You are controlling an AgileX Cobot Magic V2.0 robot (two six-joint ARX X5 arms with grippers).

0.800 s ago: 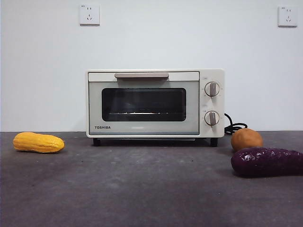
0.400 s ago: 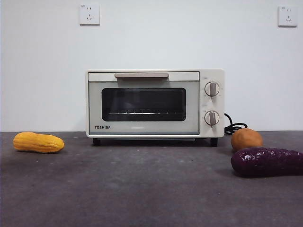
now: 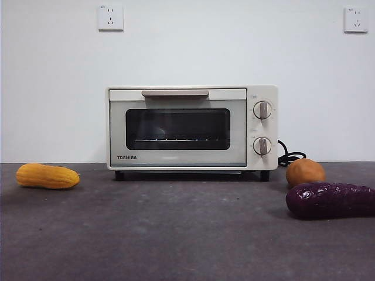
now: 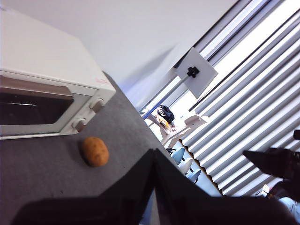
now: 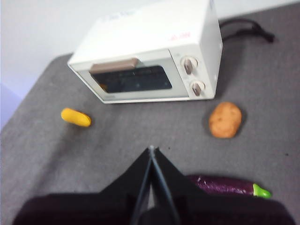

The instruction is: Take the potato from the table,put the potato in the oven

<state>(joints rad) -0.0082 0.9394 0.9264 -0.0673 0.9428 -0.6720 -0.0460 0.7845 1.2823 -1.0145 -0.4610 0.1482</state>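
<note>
Front view, left to right: corn cob (image 3: pixel 47 176) at lower left; oven (image 3: pixel 191 129) at centre, door closed; potato (image 3: pixel 304 172) on the table (image 3: pixel 176 234) just right of the oven, behind the eggplant (image 3: pixel 330 200). Left gripper (image 4: pixel 153 157) and right gripper (image 5: pixel 151 152) — both with jaws pressed together, holding nothing — hang above the table.

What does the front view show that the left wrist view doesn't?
Only the front view shows the corn cob, the eggplant and two wall sockets. Only the left wrist view shows the left end effector, shut, plus window blinds and chairs beyond the table. Both show the closed oven and the potato beside it.
</note>
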